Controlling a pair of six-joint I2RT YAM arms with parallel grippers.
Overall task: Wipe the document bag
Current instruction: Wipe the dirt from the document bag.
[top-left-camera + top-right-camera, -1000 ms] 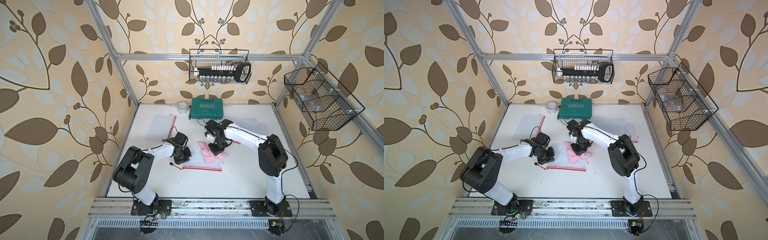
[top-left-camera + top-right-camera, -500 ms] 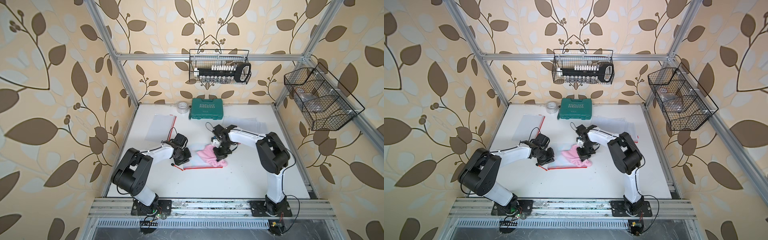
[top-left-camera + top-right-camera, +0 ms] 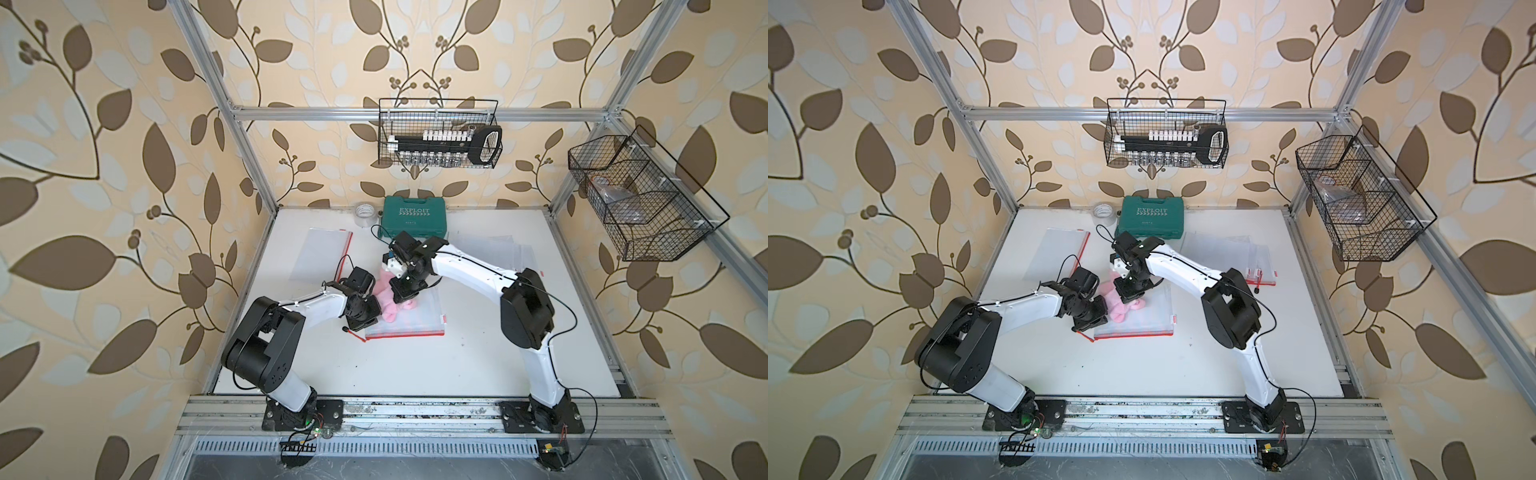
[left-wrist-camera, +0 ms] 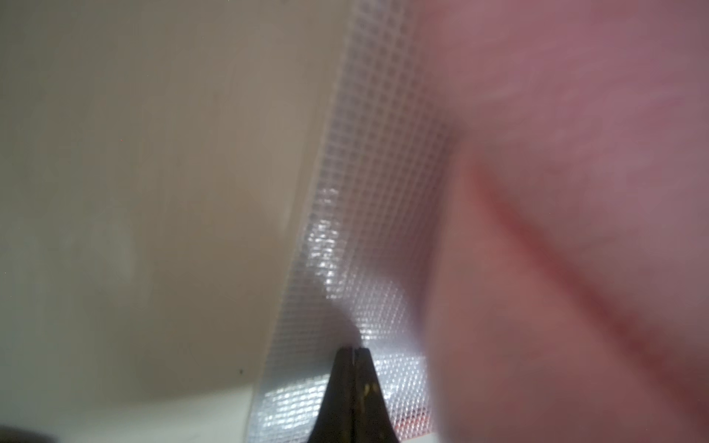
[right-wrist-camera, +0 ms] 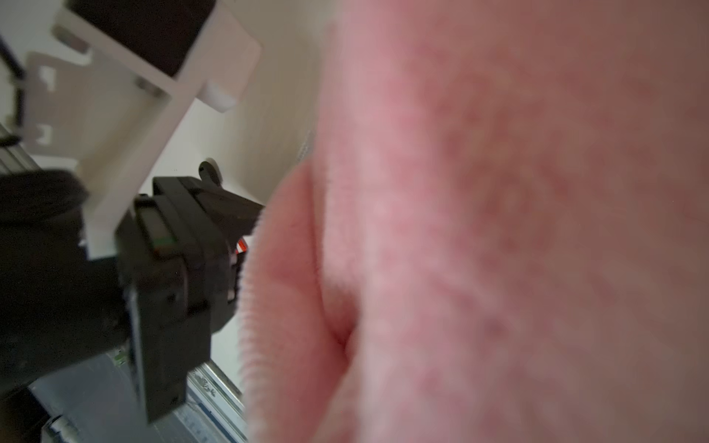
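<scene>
Both top views: document bag (image 3: 415,322) lies flat mid table (image 3: 415,370), red zip edge twd robot. R gripper (image 3: 402,296) pinches pink cloth (image 3: 388,307) on bag's left part; L gripper (image 4: 355,354) tips pressed together, resting on bag's left edge.

My cloth (image 5: 498,230) is soft, fluffy pink fleece. The document bag (image 4: 356,230) is glossy clear plastic with a fine woven grid. The table (image 4: 134,191) looks smooth, matt white.
</scene>
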